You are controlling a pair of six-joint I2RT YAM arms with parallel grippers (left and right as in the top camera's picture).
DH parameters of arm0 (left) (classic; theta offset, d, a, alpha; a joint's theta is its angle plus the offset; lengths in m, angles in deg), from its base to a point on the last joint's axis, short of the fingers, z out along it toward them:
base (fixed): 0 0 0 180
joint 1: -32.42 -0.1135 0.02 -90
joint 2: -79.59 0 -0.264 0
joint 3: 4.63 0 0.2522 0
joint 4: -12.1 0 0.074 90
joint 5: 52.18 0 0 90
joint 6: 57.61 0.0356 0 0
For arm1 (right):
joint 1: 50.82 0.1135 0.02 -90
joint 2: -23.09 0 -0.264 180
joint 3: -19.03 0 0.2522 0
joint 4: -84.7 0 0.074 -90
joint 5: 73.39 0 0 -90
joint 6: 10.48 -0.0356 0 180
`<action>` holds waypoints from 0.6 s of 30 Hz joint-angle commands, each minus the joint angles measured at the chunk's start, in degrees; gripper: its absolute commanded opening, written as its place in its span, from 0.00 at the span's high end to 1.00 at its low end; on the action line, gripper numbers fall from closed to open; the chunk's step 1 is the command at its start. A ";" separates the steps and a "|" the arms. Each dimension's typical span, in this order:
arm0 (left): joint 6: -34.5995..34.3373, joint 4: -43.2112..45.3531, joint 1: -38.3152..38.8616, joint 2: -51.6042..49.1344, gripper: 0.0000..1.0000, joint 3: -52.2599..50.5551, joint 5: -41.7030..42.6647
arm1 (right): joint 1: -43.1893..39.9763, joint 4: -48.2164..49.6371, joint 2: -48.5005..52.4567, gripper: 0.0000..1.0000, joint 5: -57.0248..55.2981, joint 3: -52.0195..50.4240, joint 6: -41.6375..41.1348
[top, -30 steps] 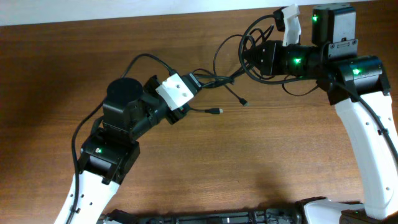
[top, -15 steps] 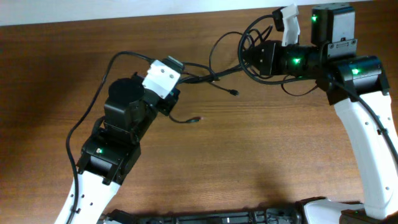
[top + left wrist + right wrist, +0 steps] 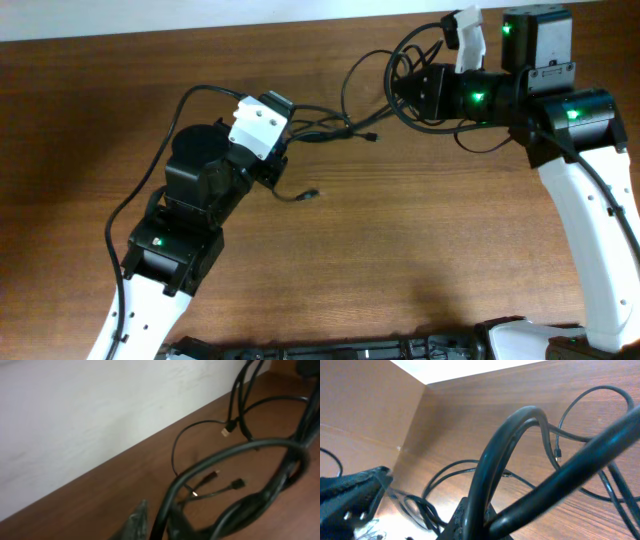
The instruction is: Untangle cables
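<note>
— So, where do the cables (image 3: 330,128) lie at this moment?

— They stretch across the far part of the table (image 3: 420,250), between the two arms. One end of the bunch is at the left gripper (image 3: 288,124), and the other end goes to the right gripper (image 3: 404,93). Near the right gripper they make some wide loops which cross each other.

— And the jaws of the left one?

— They are slightly open around a cable. From the left wrist camera I see a dark fingertip (image 3: 139,517) at the bottom edge. A black cord comes up directly beside it, out of the narrow gap between the tips, and bends away to the right.

— Is anything hanging free?

— Yes. One thin cord leaves the bunch below the left gripper and ends in a small plug (image 3: 314,194). It hangs in the air, apart from the tangle. A second plug (image 3: 372,136) is at the end of a short strand, about midway between the two grippers.

— What about the right jaws?

— They are closed. In the overhead view the strands meet just at their tips, but the tips are dark against dark cords. The right wrist camera is mostly blocked by a thick black cord (image 3: 522,414) very close to the lens. Behind it thinner loops lie on the wood.

— And behind the table?

— A pale wall (image 3: 75,420).
</note>
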 commanded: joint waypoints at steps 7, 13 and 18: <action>-0.09 -0.09 -0.76 0.76 0.00 0.46 24.52 | -0.87 0.24 -0.24 0.96 -1.81 0.74 0.96; 4.94 -0.09 -0.48 -1.29 0.01 0.46 31.78 | -0.76 0.28 -0.24 0.96 3.15 0.74 1.31; 10.78 1.46 3.26 -6.14 0.01 0.46 32.15 | -0.76 0.24 -0.24 0.96 6.16 0.74 4.66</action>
